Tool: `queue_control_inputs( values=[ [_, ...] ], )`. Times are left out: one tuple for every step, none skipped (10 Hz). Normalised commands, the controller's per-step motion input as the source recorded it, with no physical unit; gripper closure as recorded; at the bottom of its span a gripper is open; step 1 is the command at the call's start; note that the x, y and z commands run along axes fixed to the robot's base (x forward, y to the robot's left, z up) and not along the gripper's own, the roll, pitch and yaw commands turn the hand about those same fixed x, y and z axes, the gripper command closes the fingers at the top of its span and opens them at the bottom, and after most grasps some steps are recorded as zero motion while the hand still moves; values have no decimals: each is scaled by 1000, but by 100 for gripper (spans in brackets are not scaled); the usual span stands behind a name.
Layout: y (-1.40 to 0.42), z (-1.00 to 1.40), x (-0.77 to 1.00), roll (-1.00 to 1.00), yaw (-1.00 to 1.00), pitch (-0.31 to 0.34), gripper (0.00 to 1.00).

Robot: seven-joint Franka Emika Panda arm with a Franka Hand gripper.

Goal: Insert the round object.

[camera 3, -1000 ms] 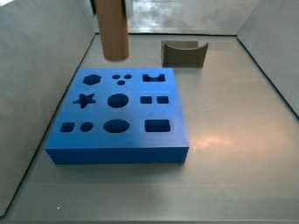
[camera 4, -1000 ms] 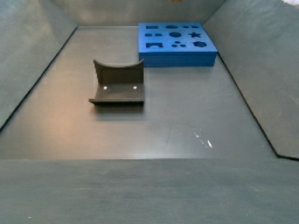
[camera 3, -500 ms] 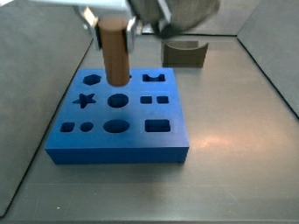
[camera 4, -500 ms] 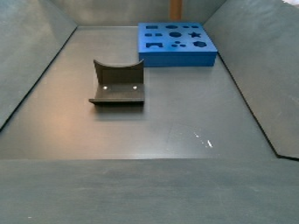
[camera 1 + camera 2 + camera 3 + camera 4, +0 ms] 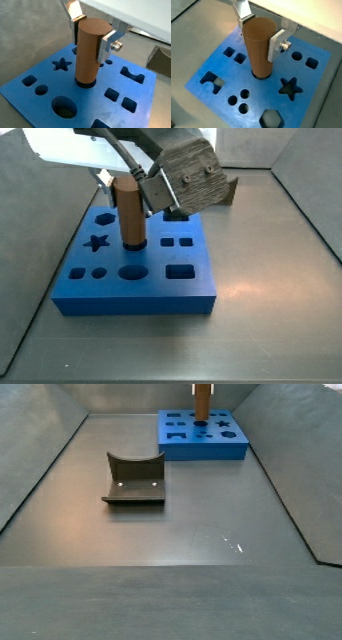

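Note:
The round object, a tall brown cylinder peg (image 5: 91,50), is held upright with its lower end just above a round hole near the middle of the blue block (image 5: 40,102). It also shows in the wrist view (image 5: 260,46) and in both side views (image 5: 131,216) (image 5: 201,402). My gripper (image 5: 91,31) is shut on the peg's top, one silver finger (image 5: 107,46) on each side. The gripper is above the blue block (image 5: 134,278) in a side view (image 5: 134,178). In the far side view the arm is out of frame.
The blue block (image 5: 231,87) has several other holes: a star (image 5: 290,86), squares, small rounds, an oval (image 5: 64,106). The dark olive block with a curved notch (image 5: 134,481) stands on the grey floor, apart from the blue block (image 5: 201,436). Grey walls enclose the floor.
The gripper has come down with the peg from higher above the block. The peg's lower end is now just above the round hole near the block's middle.

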Motion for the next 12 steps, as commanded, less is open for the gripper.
queue_control_inputs(
  values=[
    [0,-357,0,0,0,-27,100],
    [0,-411,0,0,-6,-23,100],
    [0,-371,26,0,-20,0,100],
    [0,-257,46,0,-17,0,100],
    [0,-277,129,0,-51,0,100],
    [0,-386,260,0,-103,6,100],
    [0,-411,271,-30,-134,0,100],
    [0,-360,186,-99,-177,0,100],
    [0,-323,80,-134,-189,-10,100],
    [57,-269,0,-116,-126,-19,100],
    [80,-309,0,-91,-86,-53,100],
    [89,-346,-17,-90,-74,-90,100]
  ],
)
